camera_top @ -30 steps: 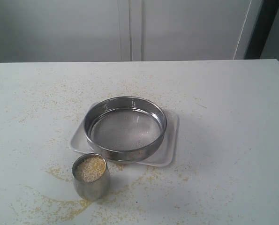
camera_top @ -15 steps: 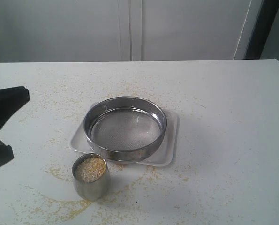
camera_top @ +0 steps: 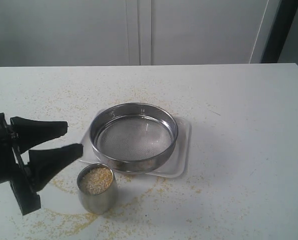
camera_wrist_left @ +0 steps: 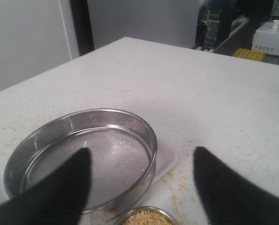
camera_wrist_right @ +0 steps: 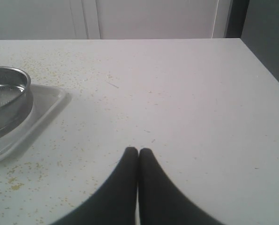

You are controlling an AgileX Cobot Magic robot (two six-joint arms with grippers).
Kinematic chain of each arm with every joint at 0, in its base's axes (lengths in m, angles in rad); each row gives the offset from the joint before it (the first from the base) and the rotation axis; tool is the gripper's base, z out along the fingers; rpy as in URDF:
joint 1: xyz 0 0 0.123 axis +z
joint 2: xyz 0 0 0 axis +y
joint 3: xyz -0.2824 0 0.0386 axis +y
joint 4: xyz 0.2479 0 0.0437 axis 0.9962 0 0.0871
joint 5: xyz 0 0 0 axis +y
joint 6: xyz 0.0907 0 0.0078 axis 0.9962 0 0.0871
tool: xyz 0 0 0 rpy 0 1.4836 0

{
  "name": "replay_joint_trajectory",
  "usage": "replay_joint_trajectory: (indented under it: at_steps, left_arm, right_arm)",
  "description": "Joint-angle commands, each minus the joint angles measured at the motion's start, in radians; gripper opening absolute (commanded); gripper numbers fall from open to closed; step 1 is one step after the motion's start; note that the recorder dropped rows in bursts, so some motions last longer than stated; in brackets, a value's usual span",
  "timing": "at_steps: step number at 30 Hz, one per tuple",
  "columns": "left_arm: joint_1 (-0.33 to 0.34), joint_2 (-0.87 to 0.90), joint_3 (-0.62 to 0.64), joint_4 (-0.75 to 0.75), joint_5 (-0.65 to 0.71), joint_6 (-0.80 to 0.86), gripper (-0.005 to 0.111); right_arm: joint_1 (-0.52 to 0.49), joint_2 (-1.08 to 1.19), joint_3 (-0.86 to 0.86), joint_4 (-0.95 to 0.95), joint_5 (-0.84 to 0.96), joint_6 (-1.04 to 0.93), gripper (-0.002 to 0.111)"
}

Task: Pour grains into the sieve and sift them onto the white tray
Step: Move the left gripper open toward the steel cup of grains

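Observation:
The round steel sieve (camera_top: 133,136) rests on the white tray (camera_top: 181,150) in mid-table, its mesh nearly bare. In front of it stands a small steel cup (camera_top: 97,189) filled with golden-beige grains (camera_top: 95,180). My left gripper (camera_top: 71,139) has come in from the left, open, its black fingers pointing at the sieve and cup, just short of the cup and holding nothing. In the left wrist view the sieve (camera_wrist_left: 83,159), the cup's rim (camera_wrist_left: 146,216) and the gripper (camera_wrist_left: 141,154) show. My right gripper (camera_wrist_right: 138,151) is shut and empty over bare table, right of the tray (camera_wrist_right: 41,112).
Spilled grains (camera_top: 63,220) lie scattered over the white table, thickest in front of the cup and around the tray. White cabinet doors (camera_top: 138,30) stand behind the table's far edge.
My left gripper has moved in from the left edge toward the cup and sieve, and its fingers have spread apart. The cup, sieve and tray have not moved.

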Motion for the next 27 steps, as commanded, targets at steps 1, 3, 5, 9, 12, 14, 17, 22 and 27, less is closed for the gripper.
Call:
replay_joint_trajectory:
  at_steps: [1, 3, 5, 9, 12, 14, 17, 22, 27]
  left_arm:
    - [-0.005, 0.047, 0.005, -0.025, -0.015, 0.004, 0.093]
    - [-0.005, 0.081, 0.005, -0.018, -0.015, 0.004, 0.094]
    - [-0.005, 0.117, 0.005, -0.003, -0.023, 0.011, 0.094]
    - [-0.005, 0.179, 0.005, -0.017, -0.079, 0.052, 0.091]
    - [-0.005, 0.217, 0.005, -0.022, -0.128, 0.073, 0.090]
    - [-0.005, 0.238, 0.005, -0.019, -0.128, 0.096, 0.090]
    - [-0.005, 0.268, 0.005, -0.026, -0.126, 0.114, 0.090]
    - [-0.005, 0.329, 0.005, -0.026, -0.145, 0.116, 0.097]
    - [-0.005, 0.404, 0.005, -0.048, -0.156, 0.177, 0.105]
  right_arm:
    - [0.001, -0.006, 0.007, -0.001, -0.007, 0.005, 0.000]
    - [0.001, -0.006, 0.007, -0.001, -0.007, 0.005, 0.000]
    - [0.001, -0.006, 0.007, -0.001, -0.007, 0.005, 0.000]
    - [0.001, -0.006, 0.007, -0.001, -0.007, 0.005, 0.000]
    - [0.001, -0.006, 0.007, -0.001, -0.007, 0.005, 0.000]
    - [0.001, -0.006, 0.007, -0.001, -0.007, 0.005, 0.000]
    - [0.001, -0.006, 0.007, -0.001, -0.007, 0.005, 0.000]
    - [0.001, -0.006, 0.007, -0.001, -0.007, 0.005, 0.000]
    - [0.001, -0.006, 0.007, -0.002, -0.007, -0.012, 0.000]
